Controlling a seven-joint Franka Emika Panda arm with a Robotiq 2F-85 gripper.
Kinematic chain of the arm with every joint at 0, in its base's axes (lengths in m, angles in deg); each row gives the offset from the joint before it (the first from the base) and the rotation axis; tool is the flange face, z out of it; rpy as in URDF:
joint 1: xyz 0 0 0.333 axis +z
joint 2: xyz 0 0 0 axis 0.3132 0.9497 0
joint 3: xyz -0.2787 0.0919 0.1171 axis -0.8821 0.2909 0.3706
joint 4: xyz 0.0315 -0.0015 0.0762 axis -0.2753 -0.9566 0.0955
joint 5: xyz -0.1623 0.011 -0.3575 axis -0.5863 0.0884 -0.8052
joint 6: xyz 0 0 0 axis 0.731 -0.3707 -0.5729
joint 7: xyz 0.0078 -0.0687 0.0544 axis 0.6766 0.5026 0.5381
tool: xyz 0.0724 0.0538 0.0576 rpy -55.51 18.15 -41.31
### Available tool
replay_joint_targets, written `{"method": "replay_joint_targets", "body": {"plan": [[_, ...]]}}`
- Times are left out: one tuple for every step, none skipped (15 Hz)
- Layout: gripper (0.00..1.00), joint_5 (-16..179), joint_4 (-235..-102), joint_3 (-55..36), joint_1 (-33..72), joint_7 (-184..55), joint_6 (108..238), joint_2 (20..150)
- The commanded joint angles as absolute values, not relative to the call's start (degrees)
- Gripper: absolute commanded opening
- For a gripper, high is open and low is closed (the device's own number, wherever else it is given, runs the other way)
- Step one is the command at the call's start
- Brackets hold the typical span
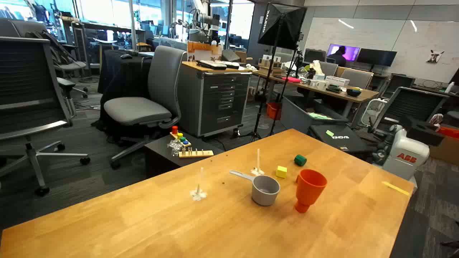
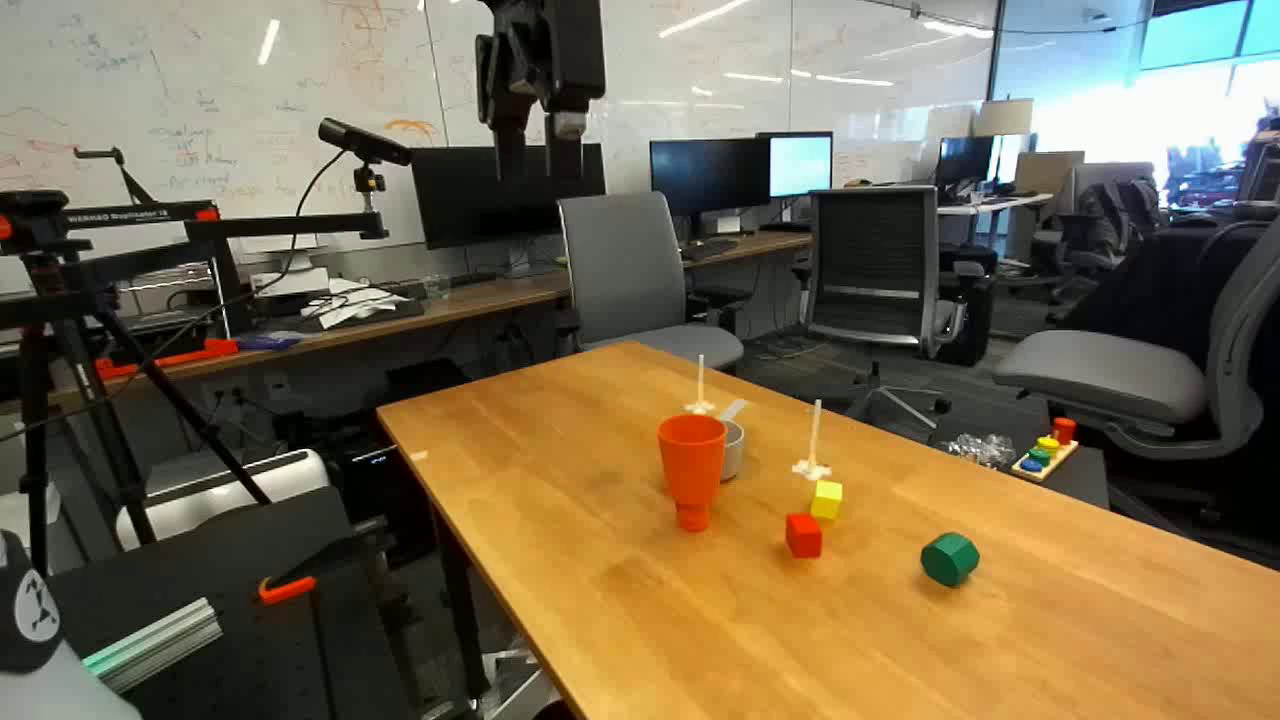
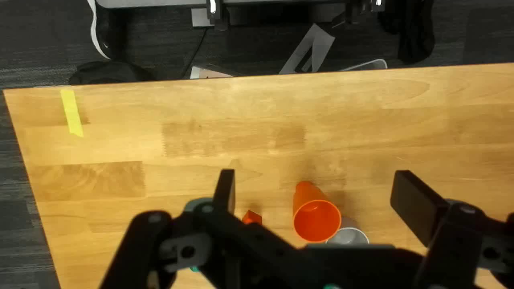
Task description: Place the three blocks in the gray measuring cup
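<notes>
The gray measuring cup (image 1: 264, 197) stands upright on the table, its handle pointing away from the red cup; the red cup partly hides it in an exterior view (image 2: 734, 455). The yellow block (image 1: 281, 172), the green block (image 2: 950, 559) and the red block (image 2: 803, 536) lie apart on the table. The red block is mostly hidden behind the red cup in an exterior view; it shows partly in the wrist view (image 3: 252, 217). My gripper (image 2: 538, 165) is high above the table. In the wrist view its fingers are wide apart and nothing is between them.
The tall red cup (image 1: 310, 188) stands upright close beside the gray cup. Two thin upright pegs (image 1: 258, 161) (image 1: 198, 186) stand on the table near the gray cup. A yellow tape strip (image 1: 395, 188) marks the table near one edge. A low black stand (image 1: 161, 157) adjoins the table.
</notes>
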State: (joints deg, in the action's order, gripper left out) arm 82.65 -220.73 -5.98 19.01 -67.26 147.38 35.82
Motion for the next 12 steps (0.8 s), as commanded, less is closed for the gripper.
{"method": "replay_joint_targets", "body": {"plan": [[1.00, 82.8, -220.6, -5.7, 18.7, -67.4, 147.3, 35.8], [1.00, 82.8, -220.6, -5.7, 18.7, -67.4, 147.3, 35.8], [1.00, 82.8, -220.6, -5.7, 18.7, -67.4, 147.3, 35.7], [1.00, 82.8, -220.6, -5.7, 18.7, -67.4, 147.3, 35.7], [1.00, 82.8, -220.6, -5.7, 18.7, -67.4, 147.3, 35.7], [1.00, 82.8, -220.6, -5.7, 18.7, -67.4, 147.3, 35.7], [1.00, 82.8, -220.6, -5.7, 18.7, -67.4, 147.3, 35.7], [1.00, 82.0, -219.7, -5.6, 18.3, -67.4, 147.5, 36.5], [1.00, 81.9, -217.8, -6.1, 17.9, -67.3, 148.0, 38.4], [1.00, 81.1, -216.2, -6.2, 17.5, -67.3, 148.4, 40.1], [1.00, 80.2, -213.6, -6.4, 16.8, -67.2, 148.9, 43.0], [1.00, 79.3, -210.9, -6.6, 16.0, -67.0, 149.4, 45.7]]}}
